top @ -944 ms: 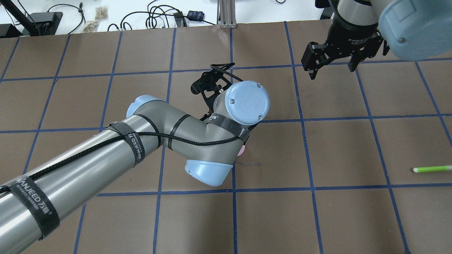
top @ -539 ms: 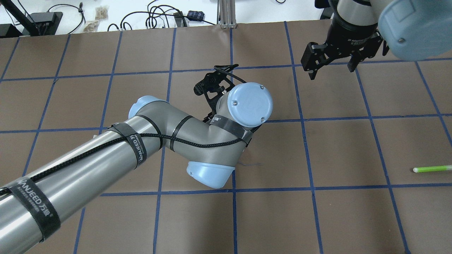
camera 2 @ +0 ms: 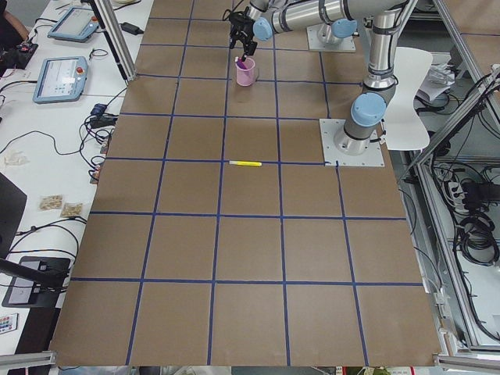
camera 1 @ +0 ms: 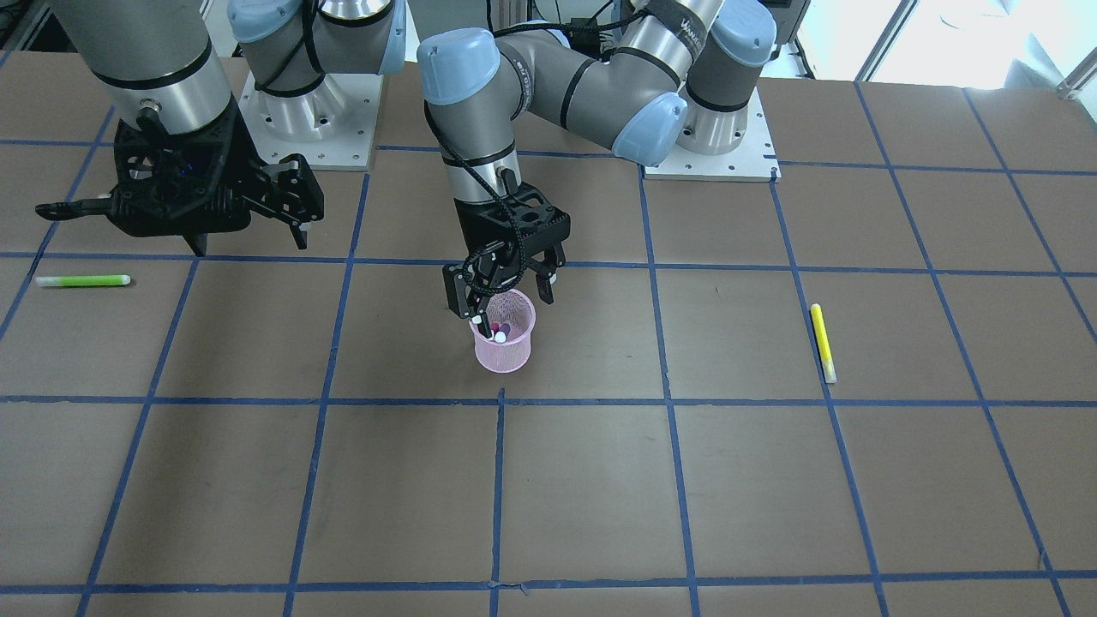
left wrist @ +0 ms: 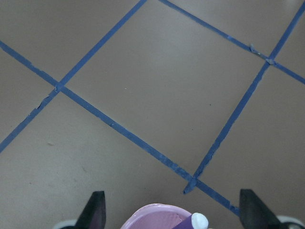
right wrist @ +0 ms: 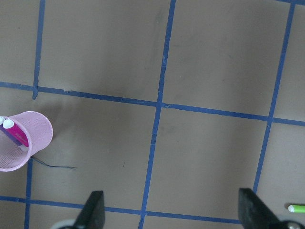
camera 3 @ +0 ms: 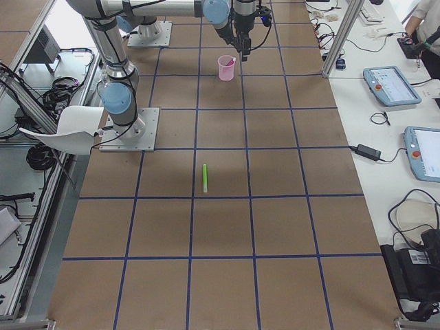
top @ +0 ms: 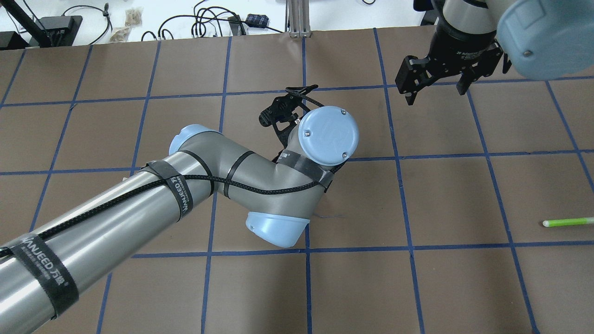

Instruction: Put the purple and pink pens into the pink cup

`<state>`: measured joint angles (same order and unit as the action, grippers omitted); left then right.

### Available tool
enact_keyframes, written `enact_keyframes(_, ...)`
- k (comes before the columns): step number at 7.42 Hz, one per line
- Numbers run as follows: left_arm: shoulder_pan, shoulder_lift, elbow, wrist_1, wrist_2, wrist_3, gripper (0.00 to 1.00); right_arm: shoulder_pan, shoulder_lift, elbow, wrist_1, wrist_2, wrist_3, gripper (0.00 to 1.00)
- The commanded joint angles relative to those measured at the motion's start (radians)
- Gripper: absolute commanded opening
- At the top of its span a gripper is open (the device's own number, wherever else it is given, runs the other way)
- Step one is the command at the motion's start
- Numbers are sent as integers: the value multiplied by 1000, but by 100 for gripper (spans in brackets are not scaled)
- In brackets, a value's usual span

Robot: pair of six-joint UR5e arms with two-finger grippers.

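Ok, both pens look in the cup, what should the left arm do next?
Probably lift the left gripper straight up, clear of the cup. Its jaws are open just above the rim, and both pens already stand inside.

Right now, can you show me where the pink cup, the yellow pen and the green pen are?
pink cup (camera 1: 506,353): front-facing view, on its mesh wall.
yellow pen (camera 1: 822,343): front-facing view, middle of its barrel.
green pen (camera 1: 83,280): front-facing view, middle of its barrel.

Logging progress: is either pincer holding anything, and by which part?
Nothing is held: left pincer and right pincer are open; pens stand in pink cup.
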<state>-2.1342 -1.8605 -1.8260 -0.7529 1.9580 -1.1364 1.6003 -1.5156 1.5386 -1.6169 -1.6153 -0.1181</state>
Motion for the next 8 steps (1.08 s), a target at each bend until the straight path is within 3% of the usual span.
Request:
enact_keyframes(1, 42, 30, 61, -63, -103, 176, 100, 1, 0, 0, -1, 0, 0, 100)
enact_keyframes(2, 110, 31, 139, -180, -160, 348, 100, 1, 0, 0, 0, -1, 0, 100)
enact_keyframes(3, 187, 41, 224, -329, -277, 468, 100, 1, 0, 0, -1, 0, 0, 100)
enact_keyframes(4, 248, 53, 285, -453, -298, 647, 100, 1, 0, 0, -1, 0, 0, 100)
enact_keyframes(5, 294, 78, 313, -565, -306, 825, 100, 1, -2, 0, -1, 0, 0, 100)
enact_keyframes(8, 440, 162, 314, -753, -373, 1013, 100, 3, -2, 3, -1, 3, 0, 100)
